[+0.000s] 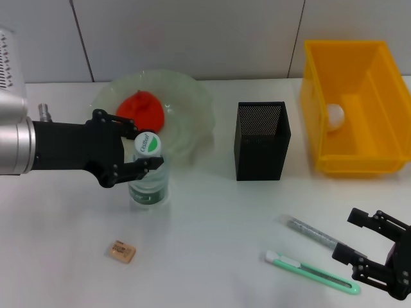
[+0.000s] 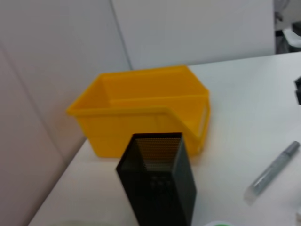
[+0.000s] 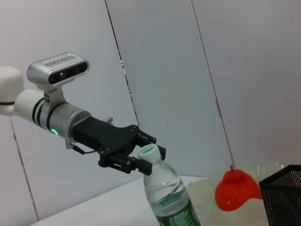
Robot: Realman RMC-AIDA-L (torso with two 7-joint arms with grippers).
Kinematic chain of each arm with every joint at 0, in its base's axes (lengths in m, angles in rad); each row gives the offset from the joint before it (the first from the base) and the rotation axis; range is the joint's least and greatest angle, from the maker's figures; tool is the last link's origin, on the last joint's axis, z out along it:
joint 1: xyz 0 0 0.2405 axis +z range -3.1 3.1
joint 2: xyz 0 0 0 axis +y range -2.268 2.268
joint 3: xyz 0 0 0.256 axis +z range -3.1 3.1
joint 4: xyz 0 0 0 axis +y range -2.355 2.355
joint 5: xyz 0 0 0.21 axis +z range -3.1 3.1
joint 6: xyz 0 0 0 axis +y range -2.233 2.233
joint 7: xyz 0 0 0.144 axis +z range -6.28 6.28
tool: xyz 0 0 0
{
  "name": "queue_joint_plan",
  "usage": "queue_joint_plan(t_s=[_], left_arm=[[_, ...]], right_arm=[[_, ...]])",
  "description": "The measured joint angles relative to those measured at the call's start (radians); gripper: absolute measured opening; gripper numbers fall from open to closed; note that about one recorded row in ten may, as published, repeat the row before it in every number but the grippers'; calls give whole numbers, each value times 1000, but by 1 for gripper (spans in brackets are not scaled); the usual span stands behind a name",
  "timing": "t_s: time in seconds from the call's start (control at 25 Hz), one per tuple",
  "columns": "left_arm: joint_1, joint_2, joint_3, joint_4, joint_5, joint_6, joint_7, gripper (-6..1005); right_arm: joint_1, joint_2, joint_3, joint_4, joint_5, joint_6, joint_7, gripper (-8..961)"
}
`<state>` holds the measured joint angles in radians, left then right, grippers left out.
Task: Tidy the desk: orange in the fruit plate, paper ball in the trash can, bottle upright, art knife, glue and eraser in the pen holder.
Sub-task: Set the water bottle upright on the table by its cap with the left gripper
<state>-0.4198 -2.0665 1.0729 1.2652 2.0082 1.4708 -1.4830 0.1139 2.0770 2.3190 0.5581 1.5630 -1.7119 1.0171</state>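
The clear bottle with a green label stands upright in front of the glass fruit plate. My left gripper is shut on its neck just under the white cap; the right wrist view shows the same hold on the bottle. The orange lies in the plate. A paper ball lies in the yellow trash can. The green art knife, grey glue and eraser lie on the desk. My right gripper stands open beside the knife.
The black mesh pen holder stands between the plate and the trash can, and also shows in the left wrist view as the pen holder in front of the trash can. A white wall runs behind the desk.
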Motion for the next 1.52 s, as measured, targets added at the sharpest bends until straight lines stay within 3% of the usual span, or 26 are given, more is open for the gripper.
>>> queue_joint_plan(t_s=[0.44,1.52], left_arm=[[-10,1,-61,-45,-2,5,-73,455],[-42,7,-87,-58,14,3,-156,485]], right_arm=[[3,0,-3,-6,0,2,0,776],[4,0,-6,-7,0,4,0,777]])
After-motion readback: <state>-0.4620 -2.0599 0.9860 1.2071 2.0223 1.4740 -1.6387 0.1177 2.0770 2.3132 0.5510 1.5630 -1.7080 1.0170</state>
